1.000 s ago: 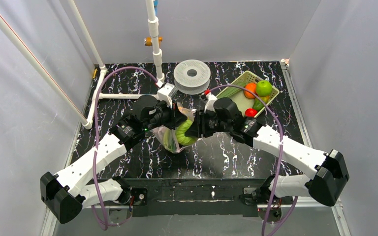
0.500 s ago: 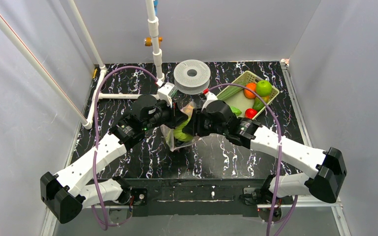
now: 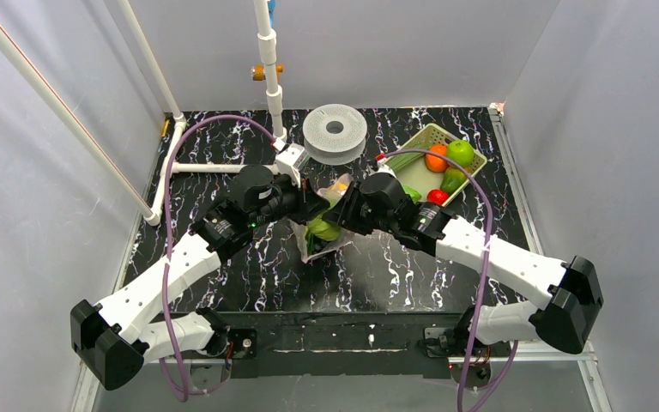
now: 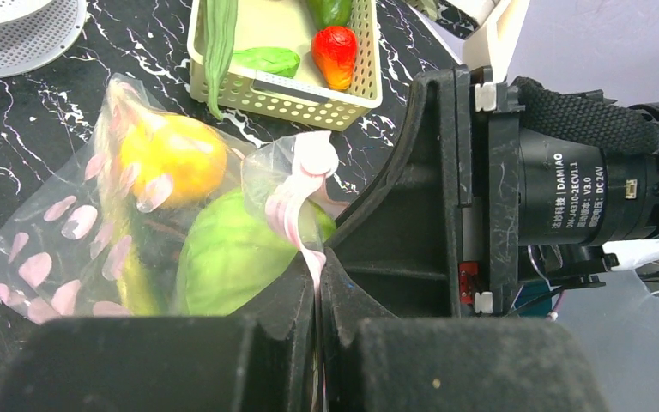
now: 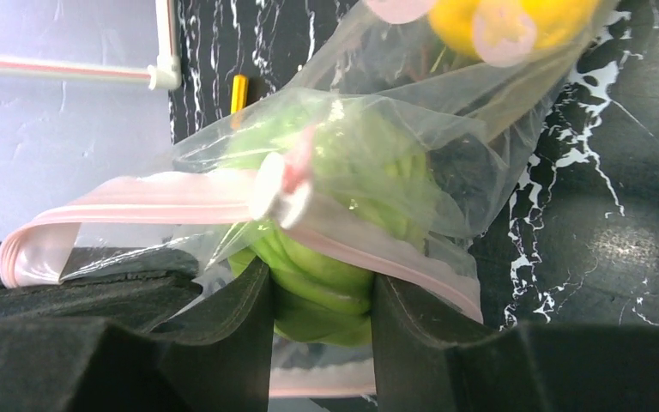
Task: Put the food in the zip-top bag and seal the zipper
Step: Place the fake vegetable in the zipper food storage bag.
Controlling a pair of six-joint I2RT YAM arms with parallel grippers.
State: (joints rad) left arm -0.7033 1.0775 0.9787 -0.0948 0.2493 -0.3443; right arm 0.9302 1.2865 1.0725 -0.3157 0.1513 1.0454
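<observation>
"What was the left gripper [image 4: 317,257] doing?"
"It was pinched tight on the zipper [image 4: 296,206]."
"And the right gripper [image 5: 319,275]?"
"Narrow, clasping the green head [image 5: 326,309] at the mouth of the bag [image 4: 69,232], with the yellow piece [image 4: 172,154] inside."
"What was around them?"
"A black marbled table [image 3: 395,266]. The basket [image 3: 425,137] and a white reel [image 3: 335,131] sat beyond, with grey walls [image 3: 395,51] behind."

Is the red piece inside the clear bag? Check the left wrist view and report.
No, the red piece lies in the lattice basket, outside the zip-top bag.
</observation>
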